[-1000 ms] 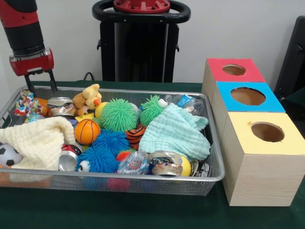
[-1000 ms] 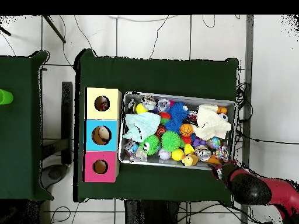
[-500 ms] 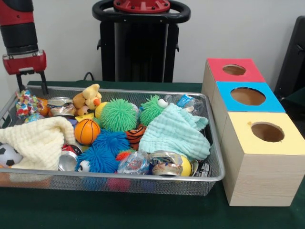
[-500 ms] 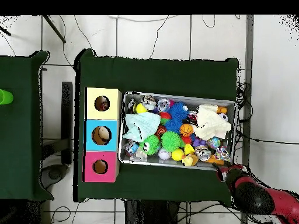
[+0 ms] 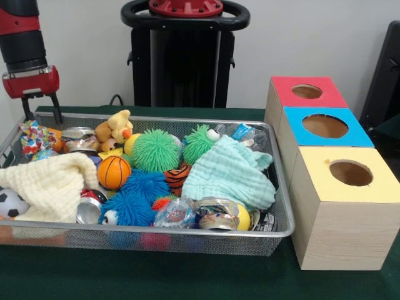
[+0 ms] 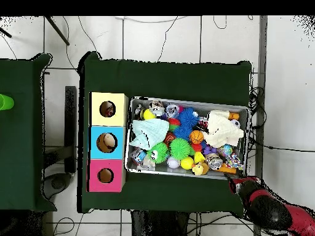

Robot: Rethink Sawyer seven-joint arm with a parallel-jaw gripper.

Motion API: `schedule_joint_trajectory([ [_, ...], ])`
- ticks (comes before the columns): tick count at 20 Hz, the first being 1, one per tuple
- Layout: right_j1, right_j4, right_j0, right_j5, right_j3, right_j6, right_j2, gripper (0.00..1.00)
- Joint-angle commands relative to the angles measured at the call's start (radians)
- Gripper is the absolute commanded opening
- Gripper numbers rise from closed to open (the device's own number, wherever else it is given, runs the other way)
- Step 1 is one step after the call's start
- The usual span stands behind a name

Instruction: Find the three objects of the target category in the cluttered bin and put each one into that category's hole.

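A wire mesh bin [image 5: 187, 236] [image 6: 188, 101] holds a jumble of toys: an orange basketball [image 5: 114, 172], a green spiky ball [image 5: 155, 150], blue spiky balls [image 5: 144, 187], a yellow plush duck [image 5: 115, 127], a soccer ball [image 5: 10, 203], shiny cans [image 5: 215, 214], a mint cloth [image 5: 230, 175] and a cream cloth [image 5: 50, 185]. To its right stand three boxes with round holes: red [image 5: 306, 91], blue [image 5: 324, 125], yellow [image 5: 350, 172]. My gripper [image 5: 42, 114] [image 6: 237, 182] hangs open and empty above the bin's far left corner, clear of the toys.
A colourful knotted toy [image 5: 32, 136] lies in the bin just below the gripper. The black pedestal [image 5: 184, 56] stands behind the bin. In the overhead view, green cloth [image 6: 166, 77] covers the table around the bin and boxes.
The gripper has shifted a little sideways and come down slightly, still open and empty. Only the colourful knotted toy in the bin has moved.
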State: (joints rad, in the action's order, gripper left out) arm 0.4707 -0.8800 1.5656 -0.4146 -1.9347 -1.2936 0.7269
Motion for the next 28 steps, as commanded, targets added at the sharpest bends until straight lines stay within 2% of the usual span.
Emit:
schedule_joint_trajectory([
  [1,-0.022,-0.047,0.018,-0.07,0.147,0.146,-0.03,1.0],
  [10,-0.032,0.005,-0.108,-0.14,0.273,0.02,-0.103,1.0],
  [16,-0.029,0.067,-0.147,-0.225,0.324,0.028,-0.112,1.0],
  [28,0.07,0.16,-0.196,-0.343,0.35,0.049,-0.087,1.0],
])
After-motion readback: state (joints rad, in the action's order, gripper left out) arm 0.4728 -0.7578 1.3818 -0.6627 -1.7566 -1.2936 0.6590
